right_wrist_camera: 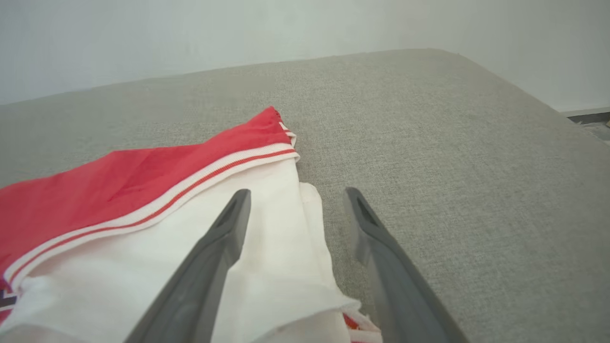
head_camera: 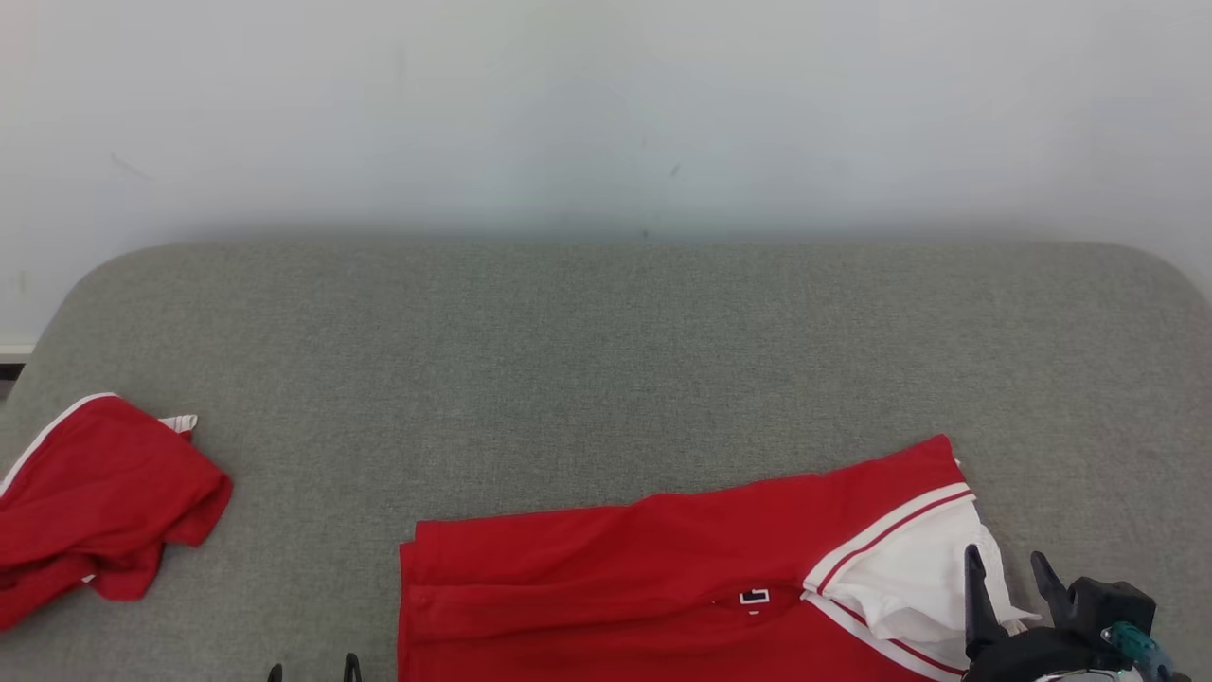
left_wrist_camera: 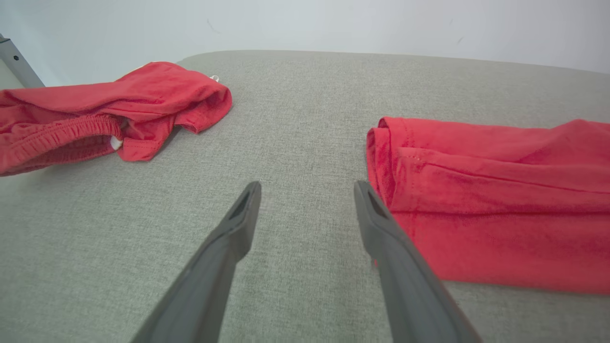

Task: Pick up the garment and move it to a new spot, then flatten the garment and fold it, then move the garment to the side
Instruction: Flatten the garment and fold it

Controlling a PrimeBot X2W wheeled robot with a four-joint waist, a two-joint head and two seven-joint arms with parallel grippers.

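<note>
Left gripper (left_wrist_camera: 307,186) and right gripper (right_wrist_camera: 296,192), both spread wide and empty, flank the folded red garment (head_camera: 615,578) on the grey desk (head_camera: 606,360).
Left wrist view: crumpled red shorts (left_wrist_camera: 95,119) far left, gripper just beside the garment's folded hem. Right wrist view: gripper straddles the white sleeve (right_wrist_camera: 267,267) edge; contact unclear.

A folded shirt (head_camera: 615,578) is laid on the padded table (head_camera: 606,360), near the front edge and right of centre, its sleeve (head_camera: 918,578) end turned rightward. A crumpled pair of shorts (head_camera: 95,502) is set well apart at the table's left edge. The table is backed by the wall (head_camera: 606,114). The left gripper (left_wrist_camera: 307,190) is placed between the garments, just beside the shirt's left fold. The right gripper (head_camera: 1004,554) is held at the sleeve, one finger over cloth, the other over table.
</note>
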